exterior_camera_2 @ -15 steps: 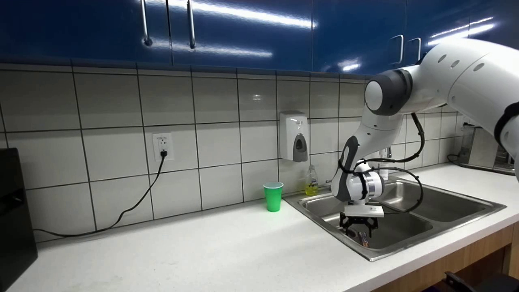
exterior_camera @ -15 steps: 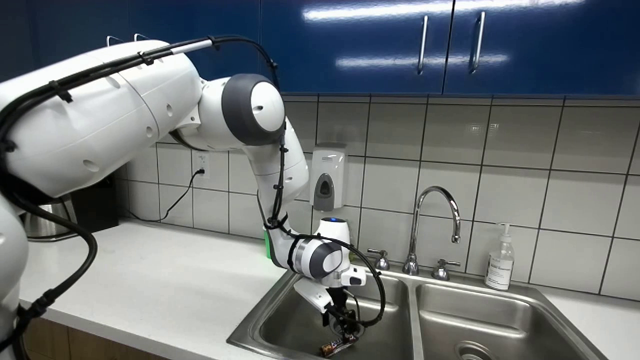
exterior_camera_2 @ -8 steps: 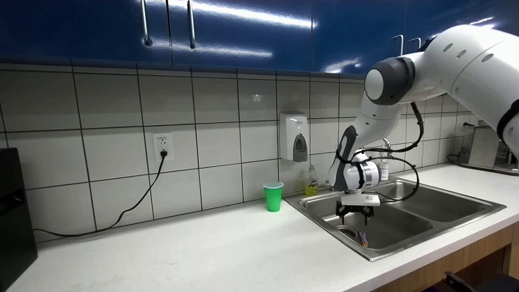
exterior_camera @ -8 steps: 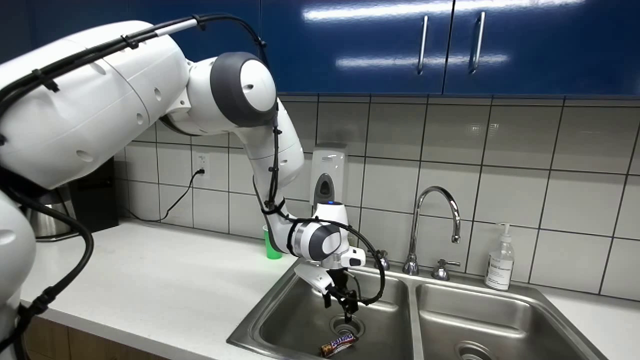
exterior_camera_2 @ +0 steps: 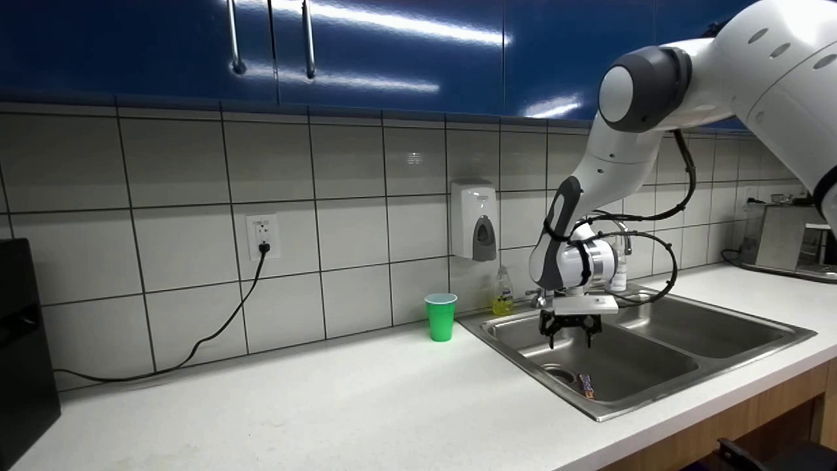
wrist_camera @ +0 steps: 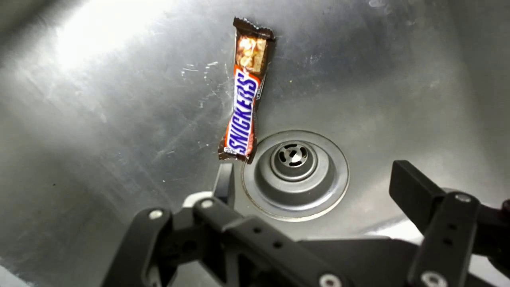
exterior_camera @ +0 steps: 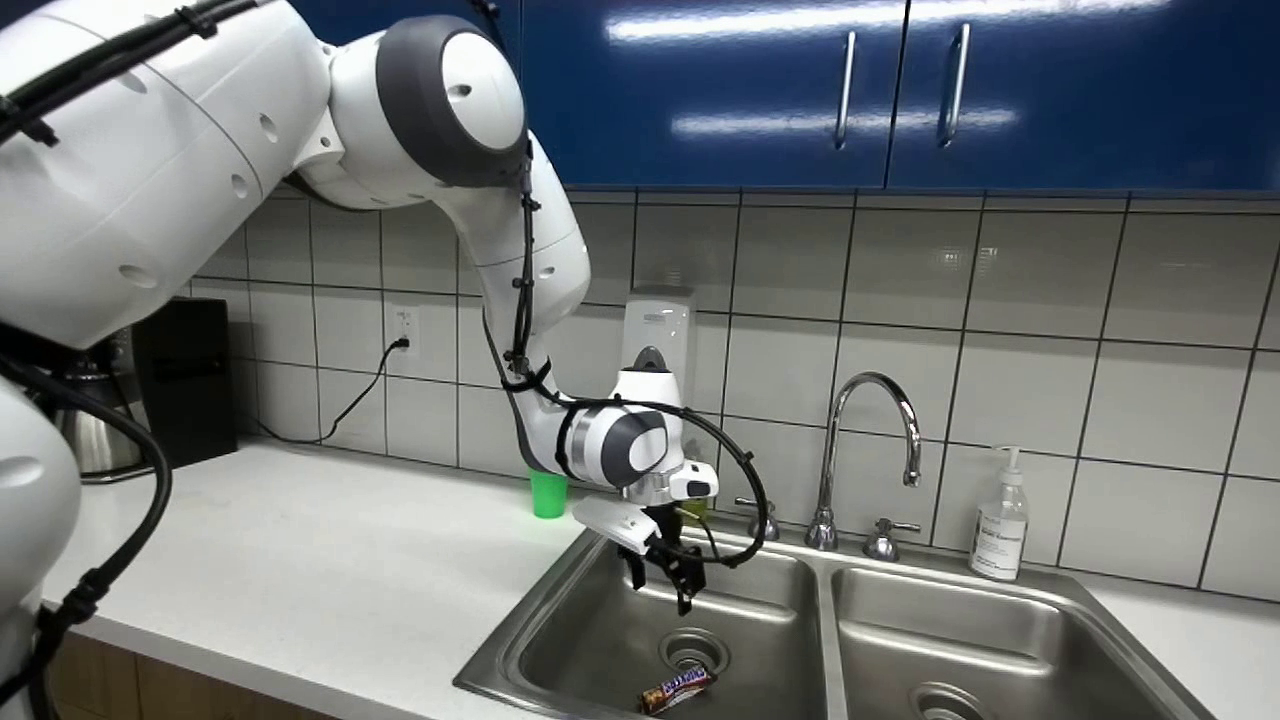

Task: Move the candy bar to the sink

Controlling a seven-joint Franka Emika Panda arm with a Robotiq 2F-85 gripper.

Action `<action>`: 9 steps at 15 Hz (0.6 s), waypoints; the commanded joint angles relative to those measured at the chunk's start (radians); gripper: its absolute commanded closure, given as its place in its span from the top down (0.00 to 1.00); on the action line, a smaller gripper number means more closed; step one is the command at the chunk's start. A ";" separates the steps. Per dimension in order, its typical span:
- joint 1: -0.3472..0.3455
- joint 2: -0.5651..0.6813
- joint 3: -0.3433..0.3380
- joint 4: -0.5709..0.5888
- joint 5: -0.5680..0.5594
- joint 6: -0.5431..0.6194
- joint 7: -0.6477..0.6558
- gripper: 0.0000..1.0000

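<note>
The candy bar (exterior_camera: 677, 690), a Snickers in a dark brown wrapper, lies on the floor of a basin of the steel sink (exterior_camera: 830, 640), beside the round drain (wrist_camera: 295, 155). It also shows in an exterior view (exterior_camera_2: 586, 386) and whole in the wrist view (wrist_camera: 244, 103). My gripper (exterior_camera: 661, 592) is open and empty, above the same basin and higher than the bar; it also shows in an exterior view (exterior_camera_2: 570, 341). In the wrist view, the gripper's fingers (wrist_camera: 314, 175) stand wide apart with the drain seen between them. The bar's near end appears just beyond the left fingertip.
A chrome faucet (exterior_camera: 830, 460) stands behind the sink, with a pump bottle (exterior_camera: 1000, 530) to its right. A green cup (exterior_camera_2: 441, 320) stands on the counter by the sink. A yellow soap bottle (exterior_camera_2: 503, 297) is at the sink's back corner. A dispenser (exterior_camera_2: 474, 222) hangs on the wall.
My gripper has risen from close to the candy bar to well above it, fingers open. The candy bar has stayed in the same place in the basin.
</note>
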 commanded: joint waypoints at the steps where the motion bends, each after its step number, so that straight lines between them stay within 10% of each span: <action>1: -0.025 -0.169 0.046 -0.160 -0.050 -0.044 -0.138 1.00; 9: -0.001 -0.453 0.089 -0.423 -0.099 -0.227 -0.300 1.00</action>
